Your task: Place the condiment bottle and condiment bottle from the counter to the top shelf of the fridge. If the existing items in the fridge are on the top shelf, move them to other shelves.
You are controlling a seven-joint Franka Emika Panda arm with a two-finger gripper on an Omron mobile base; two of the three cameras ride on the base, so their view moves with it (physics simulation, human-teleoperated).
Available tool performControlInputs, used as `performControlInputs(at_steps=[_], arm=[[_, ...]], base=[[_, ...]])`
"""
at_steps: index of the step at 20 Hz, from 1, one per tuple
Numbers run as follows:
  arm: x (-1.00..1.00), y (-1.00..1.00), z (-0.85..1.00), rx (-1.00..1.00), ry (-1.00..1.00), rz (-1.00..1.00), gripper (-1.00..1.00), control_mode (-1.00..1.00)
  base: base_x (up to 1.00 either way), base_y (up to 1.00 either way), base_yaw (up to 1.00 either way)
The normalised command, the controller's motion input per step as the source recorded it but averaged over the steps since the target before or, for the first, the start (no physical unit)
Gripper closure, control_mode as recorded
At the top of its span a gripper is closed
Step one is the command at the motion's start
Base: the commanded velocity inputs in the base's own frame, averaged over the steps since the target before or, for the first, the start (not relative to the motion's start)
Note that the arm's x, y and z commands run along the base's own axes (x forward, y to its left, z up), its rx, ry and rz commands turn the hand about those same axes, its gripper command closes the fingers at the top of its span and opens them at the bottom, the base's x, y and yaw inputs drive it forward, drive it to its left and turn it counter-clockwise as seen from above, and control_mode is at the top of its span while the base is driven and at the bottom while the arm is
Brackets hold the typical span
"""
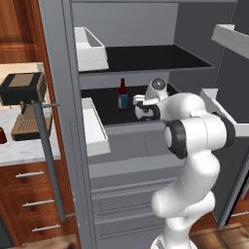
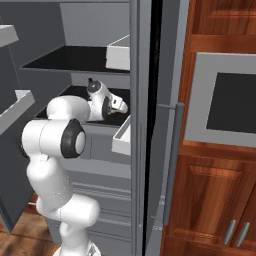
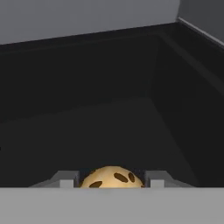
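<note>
My arm is bent at the elbow and reaches level into the open fridge (image 1: pixel 63 73), its gripper (image 3: pixel 113 181) low over the second black shelf (image 1: pixel 109 109), below the top shelf (image 1: pixel 155 56). A tan speckled ball (image 3: pixel 112 177) sits between the fingertips (image 3: pixel 66 180); I cannot tell whether they clamp it. A red-necked bottle (image 1: pixel 122 95) stands just left of the gripper.

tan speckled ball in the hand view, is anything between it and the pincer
Nothing visible. The tan speckled ball sits right between the pincer fingertips, over the black fridge shelf; whether they touch it cannot be told.
</note>
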Motion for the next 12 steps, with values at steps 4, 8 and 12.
performControlInputs(at_steps=[4, 8, 12], arm=[[0.22, 0.0, 0.04, 0.02, 0.0, -0.04, -1.0, -1.0], [-0.21, 0.0, 0.36, 0.04, -0.12, -0.05, -1.0, -1.0], [-1.0, 0.0, 0.69, 0.05, -0.24, -0.04, -1.0, -1.0]], base=[[0.0, 0.0, 0.0], [0.0, 0.0, 0.0], [0.0, 0.0, 0.0]])
